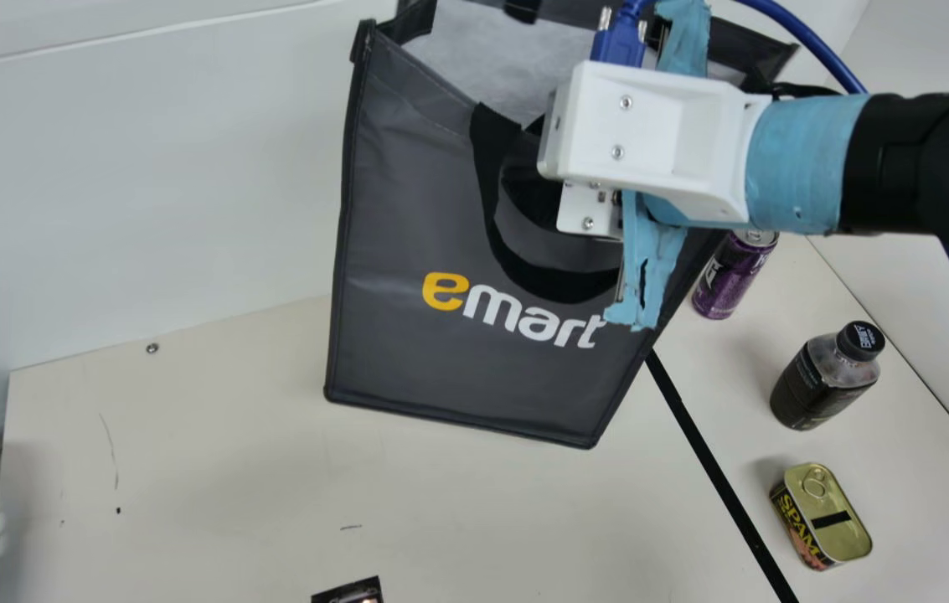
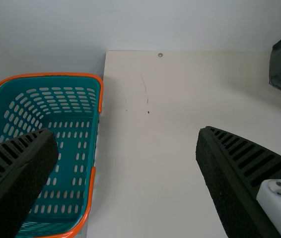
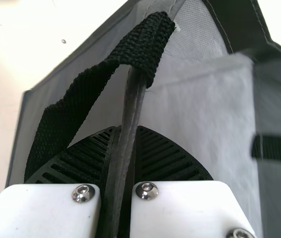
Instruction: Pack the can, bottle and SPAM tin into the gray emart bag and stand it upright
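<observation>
While the right pincer (image 1: 650, 142) is clamped on the upper edge of the gray bag (image 1: 440, 360), the bag's mouth gapes toward the top of the main view, and a black strap (image 1: 558, 283) loops down its front. I cannot tell whether its base touches the table (image 1: 189, 469).

Outside the bag, past the black stripe (image 1: 715, 469), the purple can (image 1: 725, 280), partly hidden by the right pincer, the dark bottle (image 1: 813, 389) and the SPAM tin (image 1: 830, 521) make a row on the table, the tin lid up.

In the left wrist view, the left pincer (image 2: 125, 135) has its fingers wide apart, near a teal basket (image 2: 73, 124) with orange handles.
</observation>
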